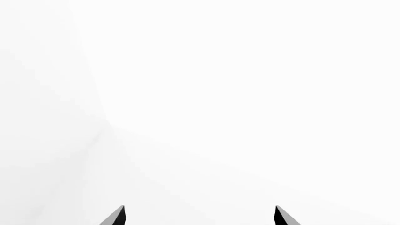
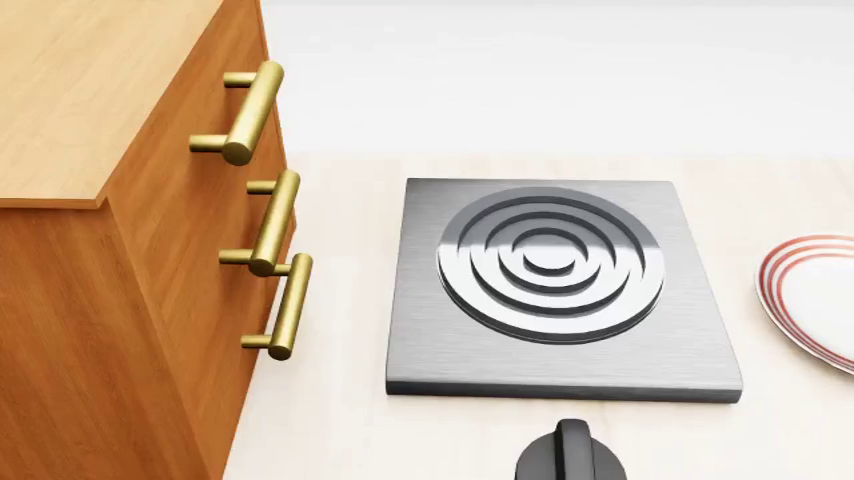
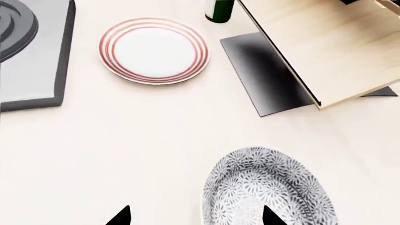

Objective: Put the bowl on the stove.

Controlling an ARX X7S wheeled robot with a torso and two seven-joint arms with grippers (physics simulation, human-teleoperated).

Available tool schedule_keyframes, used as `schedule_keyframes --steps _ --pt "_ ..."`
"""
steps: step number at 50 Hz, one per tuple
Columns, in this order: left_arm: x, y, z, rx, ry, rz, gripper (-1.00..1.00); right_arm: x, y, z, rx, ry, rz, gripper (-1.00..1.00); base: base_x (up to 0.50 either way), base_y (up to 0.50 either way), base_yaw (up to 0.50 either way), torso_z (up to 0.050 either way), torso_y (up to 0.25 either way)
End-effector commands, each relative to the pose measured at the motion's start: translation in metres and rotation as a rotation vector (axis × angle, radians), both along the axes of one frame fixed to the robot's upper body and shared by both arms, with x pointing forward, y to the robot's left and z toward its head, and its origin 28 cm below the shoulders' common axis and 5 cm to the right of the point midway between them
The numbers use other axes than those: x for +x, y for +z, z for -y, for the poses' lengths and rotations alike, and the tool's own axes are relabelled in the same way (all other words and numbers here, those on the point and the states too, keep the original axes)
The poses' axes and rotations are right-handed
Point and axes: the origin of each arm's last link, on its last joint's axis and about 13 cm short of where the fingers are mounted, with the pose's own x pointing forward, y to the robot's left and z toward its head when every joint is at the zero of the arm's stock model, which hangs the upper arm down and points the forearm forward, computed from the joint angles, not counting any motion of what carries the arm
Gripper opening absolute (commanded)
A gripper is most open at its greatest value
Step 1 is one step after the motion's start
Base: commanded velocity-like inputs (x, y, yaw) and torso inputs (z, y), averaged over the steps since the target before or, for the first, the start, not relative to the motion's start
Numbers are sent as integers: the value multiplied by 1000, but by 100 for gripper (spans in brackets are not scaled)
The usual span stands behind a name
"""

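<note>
The bowl [image 3: 275, 183], white with dense black-grey speckles, stands on the pale wooden counter in the right wrist view. My right gripper [image 3: 196, 218] hovers above it, open. One dark fingertip [image 3: 270, 217] is over the bowl's inside, the other over bare counter, so the near rim lies between them. The stove [image 2: 427, 340] is a dark-grey square slab with a ringed round burner, in the middle of the head view; its corner [image 3: 37, 70] also shows to the right wrist. My left gripper [image 1: 200, 216] is open with only blank white before it. The head view shows neither gripper.
A red-ringed white plate [image 3: 153, 50] lies between stove and bowl, also showing at the head view's edge [image 2: 814, 300]. A black knob [image 2: 571, 455] sits before the stove. A wooden cabinet [image 2: 120, 250] with brass handles stands left. A green bottle [image 3: 218, 10], wooden shelf [image 3: 331, 47] and dark mat [image 3: 265, 79] lie beyond the bowl.
</note>
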Motion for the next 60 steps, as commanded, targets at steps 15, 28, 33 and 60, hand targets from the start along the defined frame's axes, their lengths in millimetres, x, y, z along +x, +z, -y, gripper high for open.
schedule_keyframes --steps 15,28,33,60 --pt "0 1 -3 5 26 24 100 21 -23 -1 -4 -21 -44 100 0 0 0 0 0" --pt "0 -1 -2 14 24 20 100 33 -36 -1 16 -47 -87 100 0 0 0 0 0" --pt "0 0 -1 16 23 24 100 35 -38 -1 11 -61 -109 100 0 0 0 0 0" --pt "1 0 -2 18 26 18 100 44 -67 -2 17 -52 -165 100 0 0 0 0 0"
